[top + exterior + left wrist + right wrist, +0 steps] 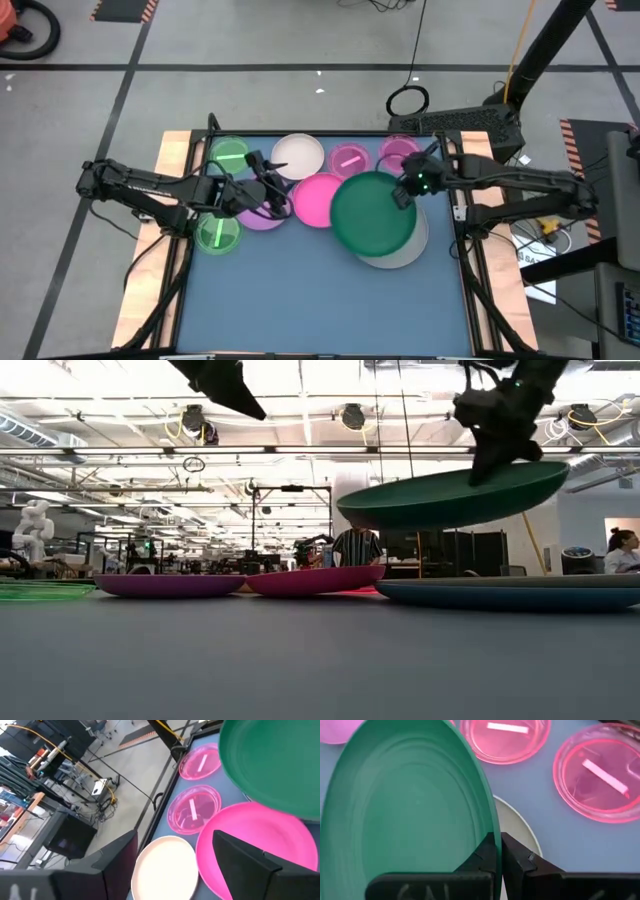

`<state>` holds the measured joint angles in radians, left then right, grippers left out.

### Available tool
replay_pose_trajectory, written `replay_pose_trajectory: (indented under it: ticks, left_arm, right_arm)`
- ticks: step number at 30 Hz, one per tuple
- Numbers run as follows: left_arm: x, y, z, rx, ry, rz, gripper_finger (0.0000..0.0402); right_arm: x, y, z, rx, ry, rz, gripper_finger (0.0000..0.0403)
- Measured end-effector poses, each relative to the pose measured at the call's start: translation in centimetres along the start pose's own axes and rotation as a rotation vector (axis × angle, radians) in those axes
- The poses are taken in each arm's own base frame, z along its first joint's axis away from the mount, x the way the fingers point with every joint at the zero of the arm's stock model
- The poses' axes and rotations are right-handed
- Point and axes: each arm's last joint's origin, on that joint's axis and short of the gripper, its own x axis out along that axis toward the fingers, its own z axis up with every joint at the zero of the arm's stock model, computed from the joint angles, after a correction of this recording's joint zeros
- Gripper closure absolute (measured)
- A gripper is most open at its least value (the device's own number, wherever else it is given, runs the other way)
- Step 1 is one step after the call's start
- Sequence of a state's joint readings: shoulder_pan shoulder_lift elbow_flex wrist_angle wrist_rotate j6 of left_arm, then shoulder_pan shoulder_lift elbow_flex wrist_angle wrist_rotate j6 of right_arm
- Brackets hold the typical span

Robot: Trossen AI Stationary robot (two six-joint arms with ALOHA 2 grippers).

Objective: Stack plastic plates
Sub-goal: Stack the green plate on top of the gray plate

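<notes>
Aloft, right claw (499, 851) (shut) grips green plate (405, 815).

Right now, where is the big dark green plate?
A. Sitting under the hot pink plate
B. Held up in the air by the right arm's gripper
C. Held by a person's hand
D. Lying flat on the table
B: the right gripper pinches the rim of the dark green plate, and the low view shows it hanging clear above the plates on the table.
</notes>
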<state>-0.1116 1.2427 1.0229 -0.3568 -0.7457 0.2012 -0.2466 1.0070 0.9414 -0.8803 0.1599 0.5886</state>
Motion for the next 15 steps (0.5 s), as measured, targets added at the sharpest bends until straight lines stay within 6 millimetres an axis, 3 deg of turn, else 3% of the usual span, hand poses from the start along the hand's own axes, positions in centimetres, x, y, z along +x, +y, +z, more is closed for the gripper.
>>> replay_pose_trajectory:
  ticks: [7,15]
  left_arm:
    - [-0.1,-0.2,-0.8,-0.018,0.062,-0.025,0.0140]
    - [-0.1,-0.5,-1.4,-0.049,0.115,-0.080,0.0140]
  right_arm:
    - [2.2,-2.4,-1.6,0.068,0.052,-0.068,0.0398]
    - [4.3,-3.6,-2.9,0.106,0.084,-0.062,0.0397]
